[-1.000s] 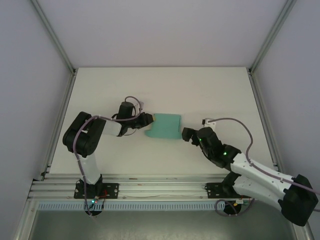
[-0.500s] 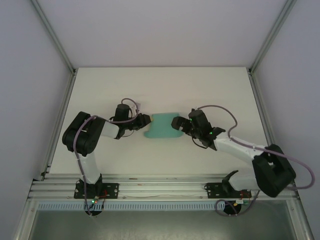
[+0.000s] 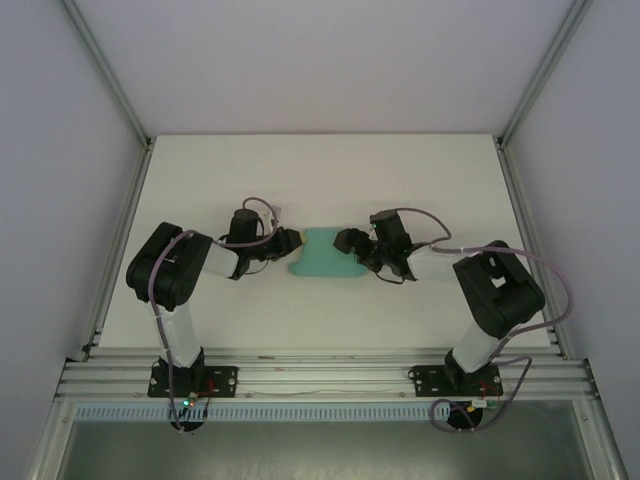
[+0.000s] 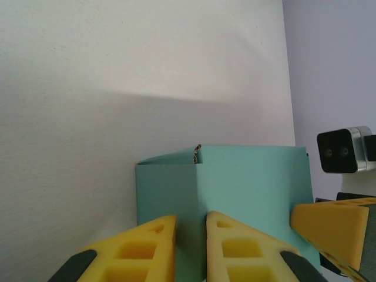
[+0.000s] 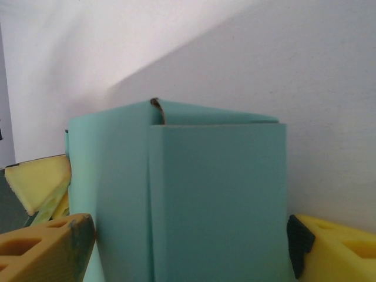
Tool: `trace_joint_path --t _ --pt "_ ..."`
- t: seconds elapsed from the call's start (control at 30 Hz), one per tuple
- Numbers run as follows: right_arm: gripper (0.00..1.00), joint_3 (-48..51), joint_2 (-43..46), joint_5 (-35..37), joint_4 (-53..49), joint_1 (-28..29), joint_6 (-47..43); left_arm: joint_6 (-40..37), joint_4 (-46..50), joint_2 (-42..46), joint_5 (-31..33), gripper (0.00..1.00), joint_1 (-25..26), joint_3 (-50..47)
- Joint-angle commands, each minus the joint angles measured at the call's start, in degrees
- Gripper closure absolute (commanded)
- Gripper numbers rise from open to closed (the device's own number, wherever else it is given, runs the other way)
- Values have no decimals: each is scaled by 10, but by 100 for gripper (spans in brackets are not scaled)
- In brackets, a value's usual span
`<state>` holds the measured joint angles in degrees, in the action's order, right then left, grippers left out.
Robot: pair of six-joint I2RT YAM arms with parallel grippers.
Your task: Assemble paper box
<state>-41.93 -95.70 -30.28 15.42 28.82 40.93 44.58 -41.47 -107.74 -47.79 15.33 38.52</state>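
1. Paper box [image 3: 322, 255] lay on the table [image 3: 400, 170] directly between the two pincers, its left end at the left gripper [image 3: 297, 240] and its right end at the right gripper [image 3: 345, 243].
2. From the left wrist, the left gripper's jaws stood narrow, pinched on a thin teal panel that ran up between its fingers [image 4: 147, 247]. That hold probably served as an anchor, so the light box would not slide while the other arm worked.
3. From the right wrist, the right gripper's jaws stood wide, one finger at each side wall, with the box rising straight ahead of them. Both fingers looked level with the walls, but I could not tell whether they pressed.
4. Straddling the walls likely aimed at squeezing them square, since the seam at the end farthest from those fingers showed a small gap.
5. Thin paper like this would probably buckle under a hard squeeze.
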Motion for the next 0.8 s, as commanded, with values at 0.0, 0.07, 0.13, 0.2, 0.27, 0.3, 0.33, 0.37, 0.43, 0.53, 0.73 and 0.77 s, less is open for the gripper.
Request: trace_joint_path --t 0.0,0.07,0.13,0.2,0.27,0.3,0.33,0.37,0.43,0.53,0.73,0.77 --pt "19 -17 -40 -51 56 1 20 -9 69 -29 21 82 -2 -23" --pt "23 -20 -55 -67 82 1 35 -9 70 -28 20 82 -2 -24" --pt "26 -19 -63 -81 111 1 48 -9 70 -27 23 82 -2 -23" --pt "30 -17 -64 -88 131 1 56 -11 72 -26 22 82 -2 -21" --pt "35 -15 -57 -90 135 1 60 -9 71 -25 20 81 -2 -17" --pt "38 -12 -53 -90 136 1 63 -8 70 -24 19 81 -2 -16" --pt "39 -10 -48 -92 138 1 63 -8 68 -23 18 80 -1 -16" --pt "40 -7 -42 -92 137 1 60 -8 67 -20 19 79 -2 -16" --pt "43 -1 -29 -83 126 1 50 -11 70 -19 20 77 -1 -15" --pt "51 8 -11 -70 112 1 42 -13 78 -19 16 74 -2 -10" --pt "51 15 27 -48 80 1 29 -21 85 30 15 55 -2 4" --pt "52 15 34 -42 71 1 30 -27 94 42 14 49 -1 10"
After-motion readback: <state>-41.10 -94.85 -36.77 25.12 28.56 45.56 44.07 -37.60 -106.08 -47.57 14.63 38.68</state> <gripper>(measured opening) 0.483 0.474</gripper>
